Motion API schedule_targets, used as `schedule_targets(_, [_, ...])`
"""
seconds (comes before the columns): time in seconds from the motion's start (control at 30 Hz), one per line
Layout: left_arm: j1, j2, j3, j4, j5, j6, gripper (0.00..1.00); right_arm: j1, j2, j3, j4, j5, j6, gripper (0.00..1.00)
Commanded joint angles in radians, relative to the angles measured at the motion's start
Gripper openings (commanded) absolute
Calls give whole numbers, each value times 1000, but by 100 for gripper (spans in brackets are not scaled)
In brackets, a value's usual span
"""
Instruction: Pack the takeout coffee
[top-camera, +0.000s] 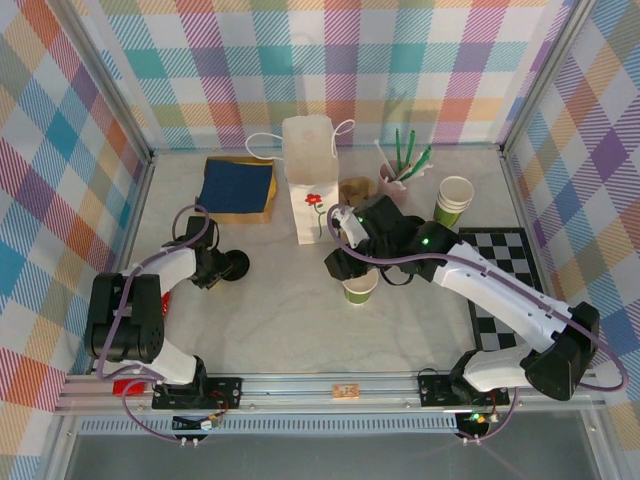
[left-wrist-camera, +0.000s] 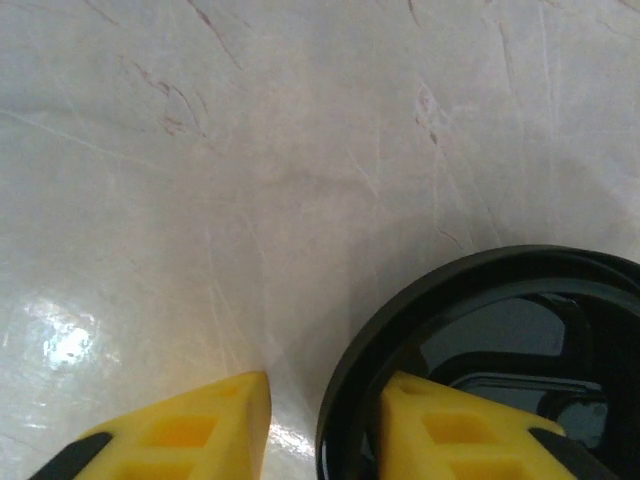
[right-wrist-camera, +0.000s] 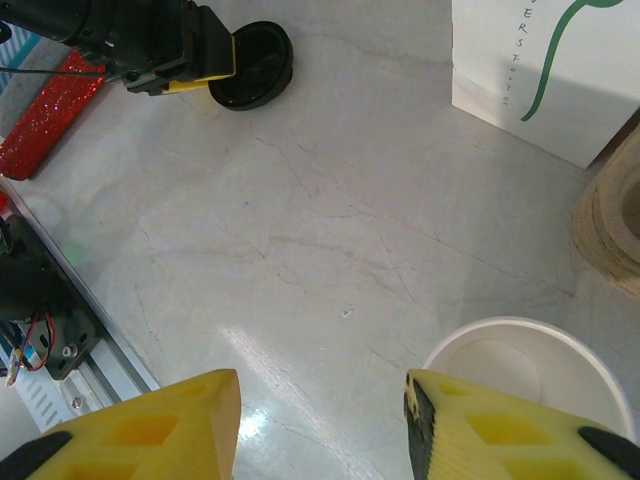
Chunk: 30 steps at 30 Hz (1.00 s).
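The takeout coffee, as a lidded cup, is out of view. A round black lid (top-camera: 237, 265) lies upside down on the table at the left. My left gripper (left-wrist-camera: 325, 400) stands open astride the lid's rim (left-wrist-camera: 400, 310): one yellow finger (left-wrist-camera: 440, 420) is inside the lid, the other is outside with a gap to the rim. A lidless green paper cup (top-camera: 360, 288) with a white rim stands mid-table. My right gripper (right-wrist-camera: 322, 400) hangs open well above it, its right finger over the cup's rim (right-wrist-camera: 520, 345), bare table between the fingers.
A white paper bag (top-camera: 310, 180) with a red flower stands upright at the back. Near it are a blue cloth on a yellow pad (top-camera: 238, 187), a brown cardboard cup carrier, a pink pot of sticks (top-camera: 395, 180), another green cup (top-camera: 455, 200) and a chequered mat (top-camera: 505, 270).
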Motion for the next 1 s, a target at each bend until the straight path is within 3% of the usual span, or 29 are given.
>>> schedule_targets(0.0, [11, 21, 11, 29, 29, 13, 31, -3, -14, -6, 13, 8, -1, 46])
schedule_targets(0.27, [11, 43, 28, 36, 38, 26, 14, -3, -13, -2, 22, 6, 7, 42])
schedule_targets(0.5, [10, 2, 33, 4, 32, 39, 10, -2, -2, -1, 19, 1, 12, 42])
schedule_targets(0.73, [-33, -175, 61, -126, -33, 71, 9, -3, 25, 28, 8, -31, 30, 48])
schedule_targets(0.9, [-133, -356, 37, -179, -84, 66, 9, -3, 24, 43, 35, -181, 48, 52])
schedule_targets(0.97, [-192, -442, 28, -198, -115, 48, 9, -2, 2, 39, 67, -240, 79, 58])
